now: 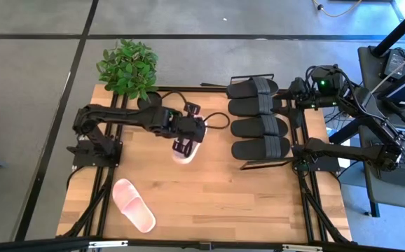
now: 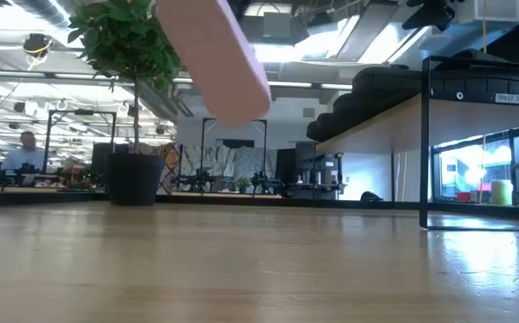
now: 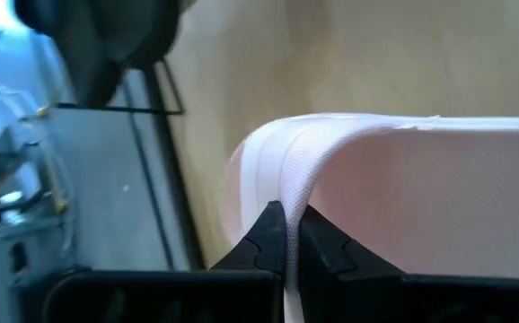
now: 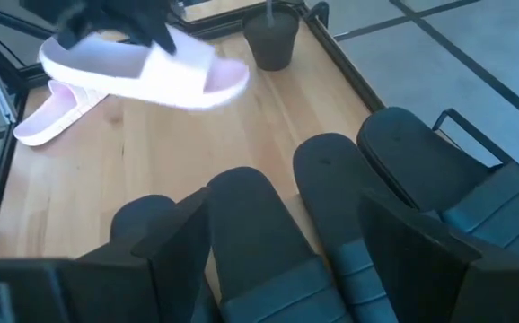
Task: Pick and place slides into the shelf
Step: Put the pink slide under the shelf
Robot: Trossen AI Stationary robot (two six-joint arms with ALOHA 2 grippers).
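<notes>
The left gripper point(image 1: 184, 147) is over the middle of the light wooden bench point(image 1: 209, 203). Its jaws are squeezed tight on the strap of a pale pink slide sandal point(image 1: 188, 143), with the thin strap edge pinched between the two dark fingers point(image 3: 264, 238). In the low view this pink slide point(image 2: 215, 54) hangs up in the air, tilted, well above the bench.

The other pale pink slide sandal point(image 1: 133, 204) lies flat on the bench near the front left corner, well apart from the held one. It has bare wood all around it.

Four matte black slide sandals point(image 1: 258, 117) sit side by side in a row on top of the small shelf with the light wooden board and thin black metal frame point(image 2: 426, 135). The shelf stands at the right side of the bench. A strip of bare bench lies between the held slide and the shelf's near edge.

A green potted plant in a dark pot point(image 1: 127, 68) stands at the back left corner, close to the left arm.

The right gripper point(image 1: 297, 89) waits by the far end of the shelf, just beside the black slides. Its jaws are wide apart and hold nothing.
</notes>
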